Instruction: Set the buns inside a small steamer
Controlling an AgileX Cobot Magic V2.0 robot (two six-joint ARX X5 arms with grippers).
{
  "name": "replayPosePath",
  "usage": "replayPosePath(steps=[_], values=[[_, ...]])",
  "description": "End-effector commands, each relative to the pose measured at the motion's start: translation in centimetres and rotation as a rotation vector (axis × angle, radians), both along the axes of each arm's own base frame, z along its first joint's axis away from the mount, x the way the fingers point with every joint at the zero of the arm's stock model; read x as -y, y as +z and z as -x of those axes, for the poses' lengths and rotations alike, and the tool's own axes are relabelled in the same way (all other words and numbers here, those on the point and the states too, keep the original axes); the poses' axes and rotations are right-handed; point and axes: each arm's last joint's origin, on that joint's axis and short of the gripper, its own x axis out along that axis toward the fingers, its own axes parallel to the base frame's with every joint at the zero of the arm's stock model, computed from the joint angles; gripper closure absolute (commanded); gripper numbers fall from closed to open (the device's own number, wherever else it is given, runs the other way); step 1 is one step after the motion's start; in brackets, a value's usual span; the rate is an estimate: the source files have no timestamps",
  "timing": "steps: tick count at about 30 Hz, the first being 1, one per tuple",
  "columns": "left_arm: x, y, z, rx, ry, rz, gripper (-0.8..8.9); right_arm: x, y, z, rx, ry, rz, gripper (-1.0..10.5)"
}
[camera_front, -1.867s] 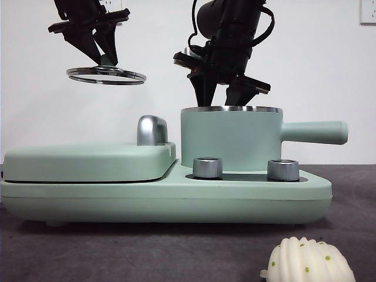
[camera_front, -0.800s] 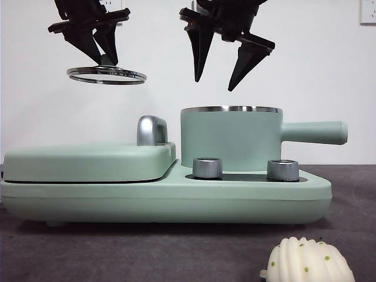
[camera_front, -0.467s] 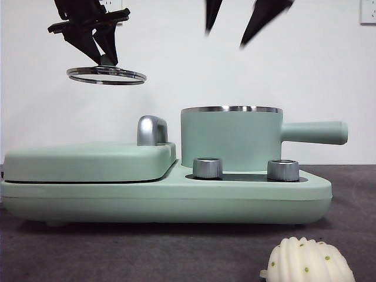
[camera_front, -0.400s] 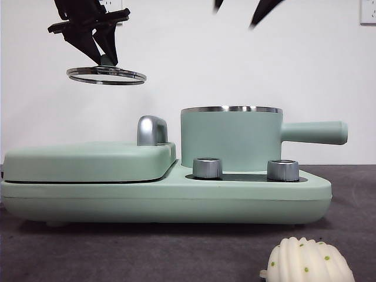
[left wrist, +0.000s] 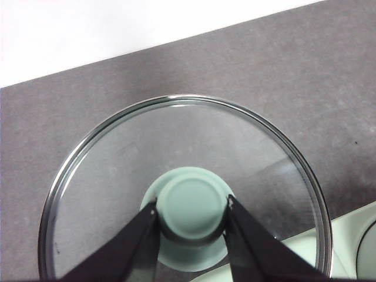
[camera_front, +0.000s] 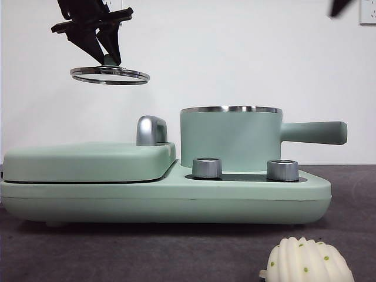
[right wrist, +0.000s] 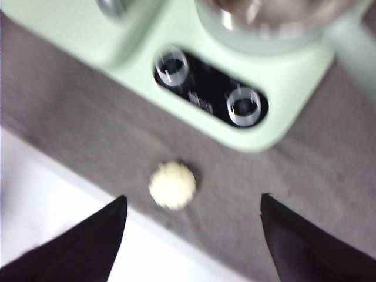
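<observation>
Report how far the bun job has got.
Done: the steel-rimmed glass lid with green knob is off, held aloft by the left gripper, so the mint-green cylindrical steamer pot stands open. In hand: the right gripper, open and empty, is high above the table. Left: the ribbed cream-white bun with green dots lies on the table; the other bun isn't visible.

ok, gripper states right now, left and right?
Left gripper: closed on the green knob of the glass lid, held up in the air.
Right gripper: open, holding nothing, high above the ribbed bun.
</observation>
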Motion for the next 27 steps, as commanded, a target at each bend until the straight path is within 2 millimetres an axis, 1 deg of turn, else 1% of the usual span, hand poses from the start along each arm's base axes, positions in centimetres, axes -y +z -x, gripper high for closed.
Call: replayPosePath(steps=[1, 4, 8, 12, 21, 27], values=[[0.3, 1.0, -0.2, 0.053, -0.007, 0.020, 7.57, -0.6, -2.6, 1.2, -0.133, -0.032, 0.120, 5.8], [0.6, 1.0, -0.1, 0.053, -0.012, 0.020, 7.57, -1.5, -5.0, 1.9, -0.164, -0.007, 0.166, 5.7], [0.8, 1.0, -0.1, 0.052, -0.017, 0.021, 7.57, -3.5, -7.8, 2.7, -0.156, 0.016, 0.100, 5.5], [1.1, 1.0, 0.0, 0.052, -0.023, 0.022, 7.57, -4.5, -10.4, 3.2, -0.176, 0.006, 0.103, 5.0], [1.3, 1.0, 0.1, 0.052, -0.028, 0.023, 7.57, -5.2, -15.2, 3.3, -0.187, -0.015, 0.124, 4.9], [1.3, 1.0, 0.1, 0.052, -0.028, 0.023, 7.57, -5.8, -17.4, 2.9, -0.202, -0.015, 0.141, 5.0]])
